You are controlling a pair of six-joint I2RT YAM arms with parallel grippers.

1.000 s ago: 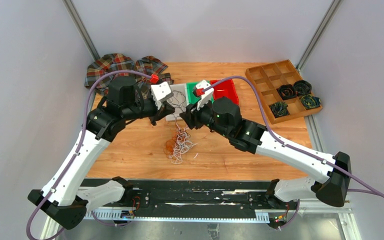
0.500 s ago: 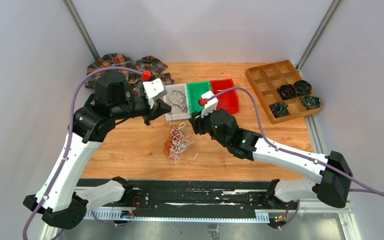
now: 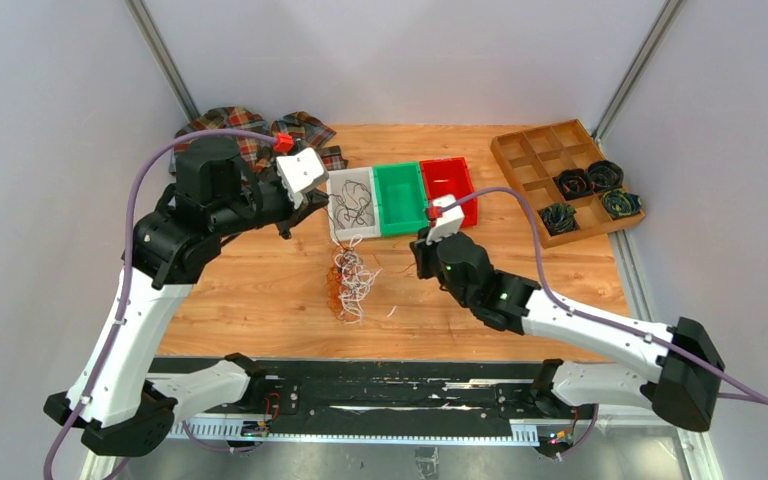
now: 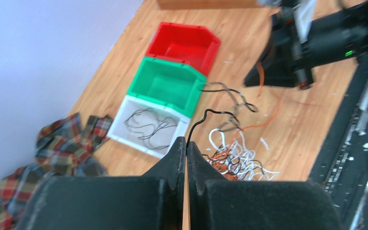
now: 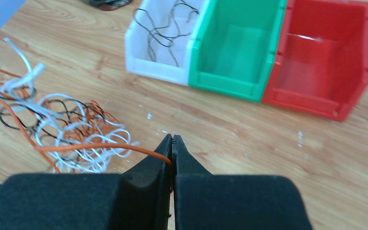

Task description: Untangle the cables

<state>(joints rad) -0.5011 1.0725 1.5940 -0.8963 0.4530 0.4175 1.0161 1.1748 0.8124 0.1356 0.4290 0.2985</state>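
Wooden table (image 3: 260, 290): cables (image 3: 352, 285) at 6 o'clock of white bin (image 3: 356, 237), left gripper (image 4: 187, 143) pinching black strand (image 4: 215, 111), right gripper (image 5: 172, 139) pinching orange strand (image 5: 100, 145), separating step; next likely pull both clear.

1. The left arm (image 3: 145, 310) rises from its base at the near left edge, bent at the elbow, with the forearm reaching right.
2. The left gripper (image 4: 187, 146) is closed, its jaws pressed flat together and pinching a black strand (image 4: 206, 113) at the tips.
3. The right arm (image 3: 580, 322) stretches low from the near right corner, angled left toward the middle.
4. The right gripper (image 5: 172, 141) is likewise closed, with an orange strand (image 5: 91, 146) nipped at its tips.
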